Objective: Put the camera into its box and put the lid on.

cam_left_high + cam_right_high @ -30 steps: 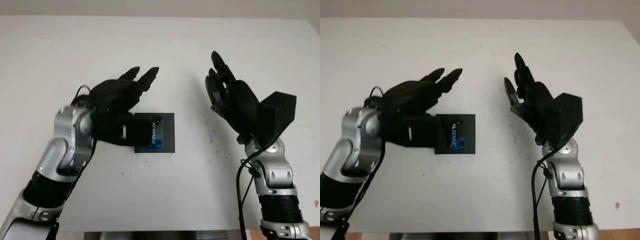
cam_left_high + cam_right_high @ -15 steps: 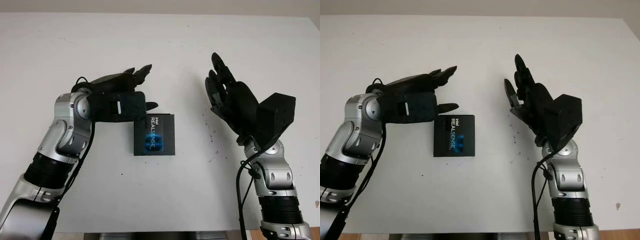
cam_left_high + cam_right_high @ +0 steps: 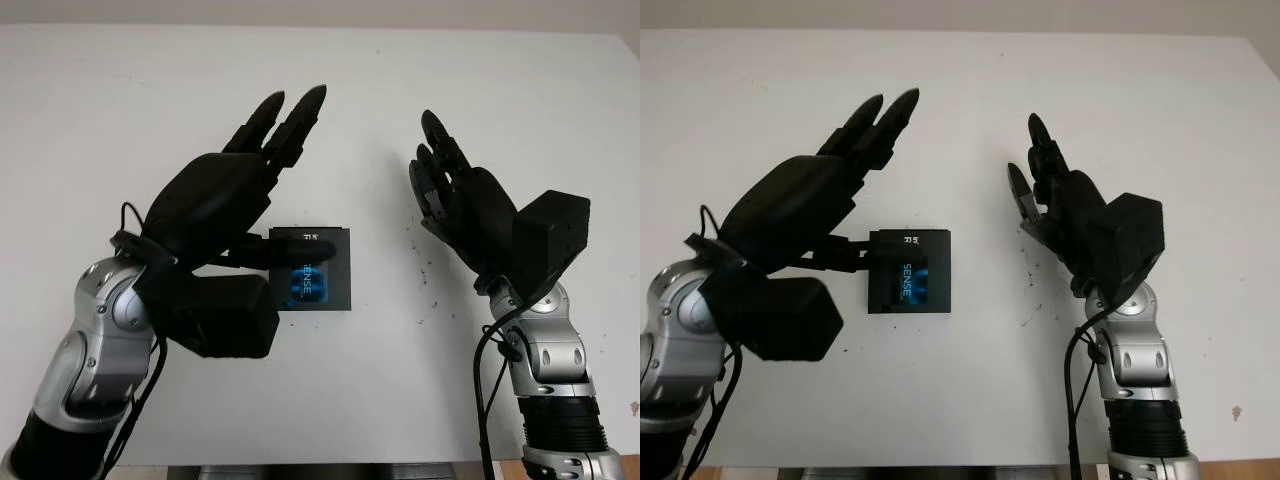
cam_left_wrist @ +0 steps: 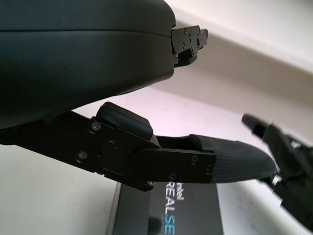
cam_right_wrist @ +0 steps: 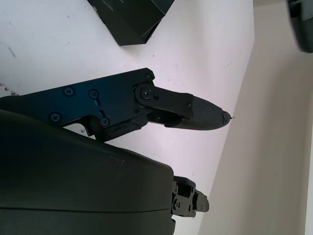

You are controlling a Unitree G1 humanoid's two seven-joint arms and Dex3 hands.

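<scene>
RealSense box (image 3: pixel 318 270) sits lid-on mid-table (image 3: pixel 120 90), so left hand (image 3: pixel 225 195) and right hand (image 3: pixel 465 210) hover empty, fingers straight, holding nothing.

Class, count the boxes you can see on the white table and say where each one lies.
1. The black box lies lid-on near the table's middle, beside the raised open left hand; the open right hand hovers apart.

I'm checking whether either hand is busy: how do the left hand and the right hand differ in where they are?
The left hand is raised over the black box's left part, covering it in the eye views; the right hand is off to the box's right, over bare white table. The left hand's fingers point up and right; the right hand's point up and left. Both are open and hold nothing.
</scene>
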